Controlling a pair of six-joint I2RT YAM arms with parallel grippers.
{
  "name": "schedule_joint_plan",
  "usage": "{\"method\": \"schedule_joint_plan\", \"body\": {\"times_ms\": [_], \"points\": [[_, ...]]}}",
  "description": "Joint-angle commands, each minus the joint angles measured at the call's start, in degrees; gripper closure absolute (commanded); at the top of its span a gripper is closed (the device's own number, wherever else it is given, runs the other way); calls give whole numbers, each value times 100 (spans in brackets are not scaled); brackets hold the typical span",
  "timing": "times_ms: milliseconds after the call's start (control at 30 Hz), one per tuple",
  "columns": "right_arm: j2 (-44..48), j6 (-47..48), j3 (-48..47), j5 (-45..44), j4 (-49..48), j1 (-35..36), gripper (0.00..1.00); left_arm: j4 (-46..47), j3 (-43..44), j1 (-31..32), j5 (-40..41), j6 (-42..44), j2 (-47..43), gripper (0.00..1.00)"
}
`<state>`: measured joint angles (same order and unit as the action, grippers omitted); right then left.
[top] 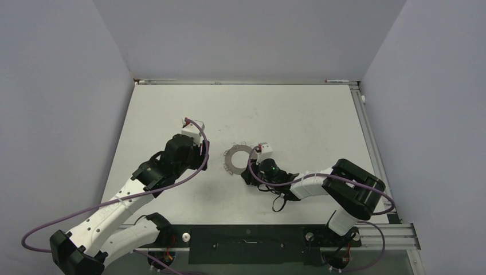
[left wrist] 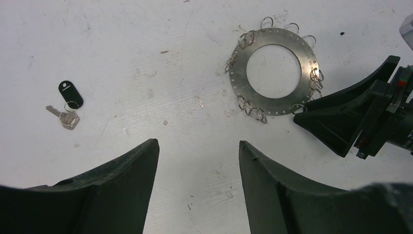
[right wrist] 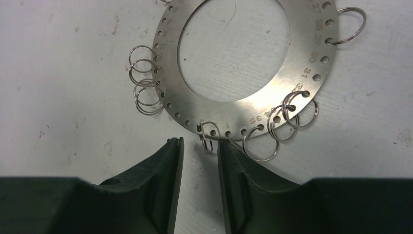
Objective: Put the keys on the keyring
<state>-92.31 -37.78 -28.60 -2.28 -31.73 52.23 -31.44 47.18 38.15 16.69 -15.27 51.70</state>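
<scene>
Well to the left of the keyring [left wrist: 239, 73], in the left wrist view, the keys [left wrist: 68, 105] lie flat on the table [left wrist: 146, 58]: a black oval tag and a short silvery key joined by a tiny ring. They look light, rigid and loosely linked, so they will probably swing once lifted. The thicker black tag seems the surest place to pinch. Nearer the keyring, the left gripper [left wrist: 198, 144] hangs over bare table, jaws spread and empty. The keyring itself is a thin, stiff, slick metal disc lying flat, likely to skate if nudged, and its edge offers little to grip. At the keyring's near rim, the right gripper [right wrist: 200, 144] stands with jaws narrowed to a slim gap around one rim loop [right wrist: 207, 141], not visibly pinching it.
</scene>
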Motion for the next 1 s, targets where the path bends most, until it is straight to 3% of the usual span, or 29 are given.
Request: {"method": "schedule_joint_plan", "body": {"times_ms": [0,300,533,967], "points": [[-238,0,-158,-164,-3,29,68,245,28,8,-32,74,-75,42],[-273,182,-164,-177,34,31,95,244,26,8,-81,144,-64,45],[83,1004,-315,-131,427,41,95,317,26,11,-429,209,-107,55],[1225,2680,-729,-674,2010,375,95,1283,-507,162,-2334,601,-719,60]]}}
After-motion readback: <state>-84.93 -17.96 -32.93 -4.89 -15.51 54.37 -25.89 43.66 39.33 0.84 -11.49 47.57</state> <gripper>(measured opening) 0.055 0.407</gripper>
